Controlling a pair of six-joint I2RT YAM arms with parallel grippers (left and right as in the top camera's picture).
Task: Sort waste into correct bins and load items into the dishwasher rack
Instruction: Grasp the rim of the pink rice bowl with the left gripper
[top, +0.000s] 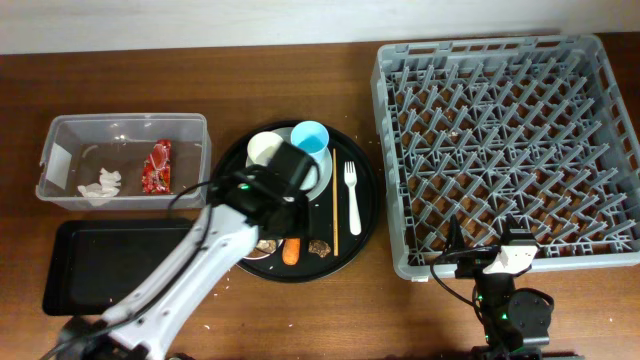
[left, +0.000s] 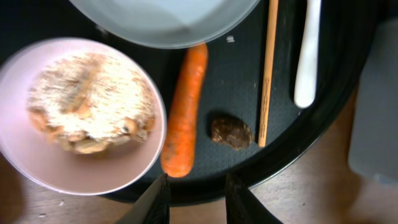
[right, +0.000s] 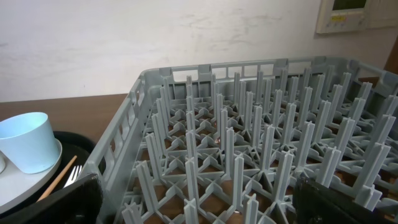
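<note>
An orange carrot (left: 183, 109) lies on the round black tray (left: 323, 118), next to a small brown lump (left: 231, 132). A small white bowl (left: 37, 168) holds beige rice-like scraps (left: 81, 112). My left gripper (left: 198, 200) is mostly shut and empty, just in front of the carrot's near tip, above the tray's rim. A wooden stick (left: 267, 68), white fork (left: 308, 53) and pale plate (left: 168, 18) lie further back. The cream cup (top: 265, 150) and blue cup (top: 310, 137) stand on the plate. My right gripper (right: 199, 211) is open at the grey rack's (top: 510, 150) front edge.
The clear tub (top: 60, 150) at the left holds a crumpled white tissue (top: 105, 182) and a red wrapper (top: 157, 166). The shallow black rectangular tray (top: 100, 265) lies in front of it. My left arm reaches across that tray's right end.
</note>
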